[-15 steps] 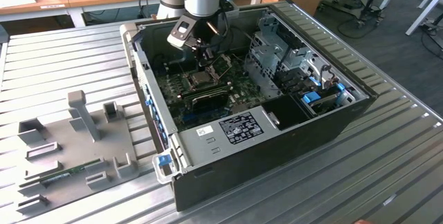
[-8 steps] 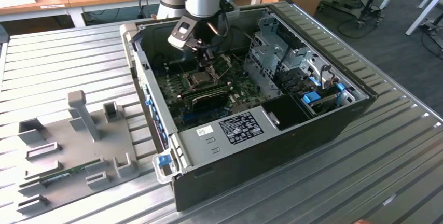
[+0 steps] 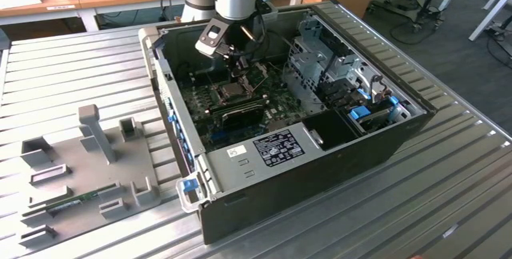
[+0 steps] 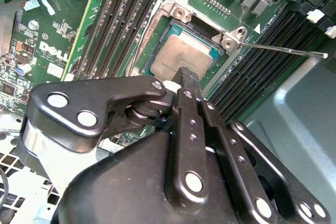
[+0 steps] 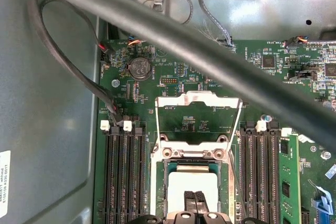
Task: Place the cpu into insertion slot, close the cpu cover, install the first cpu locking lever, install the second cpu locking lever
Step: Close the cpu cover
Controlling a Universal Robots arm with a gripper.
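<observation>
An open computer case point(image 3: 240, 181) lies on its side on a ribbed metal table point(image 3: 64, 73). In the exterior view, one robot arm reaches down into it from twelve o'clock. The gripper point(image 3: 240, 72) hangs over the green circuit board. The socket point(image 3: 232, 93) is close below it, at about six o'clock from the fingertips in that view. A grey perforated drive cage point(image 3: 316, 61) stands at three o'clock from the socket. A grey parts tray point(image 3: 88, 169) lies on the table well apart, at eight o'clock from the case.

In the second wrist view the gripper point(image 4: 187, 76) has its two black fingers drawn together, with no gap visible and nothing between them. Their tip is at the near edge of the chip point(image 4: 176, 59); I cannot tell whether it touches or hovers just above. The chip is square and pale silver-tan, and it lies flat inside the socket point(image 4: 167, 34), so the first step looks done.

In the first wrist view the cover point(image 5: 199, 99), a thin silver frame with a square window, is swung open. Its hinge is on the side of the chip point(image 5: 181, 187) opposite the gripper point(image 5: 195, 196). The cover therefore lies straight ahead of the fingertips, across the chip, with its hinge line crosswise to the fingers. A thin locking lever point(image 4: 283, 50) sticks out sideways from one socket corner and appears unlatched.
</observation>
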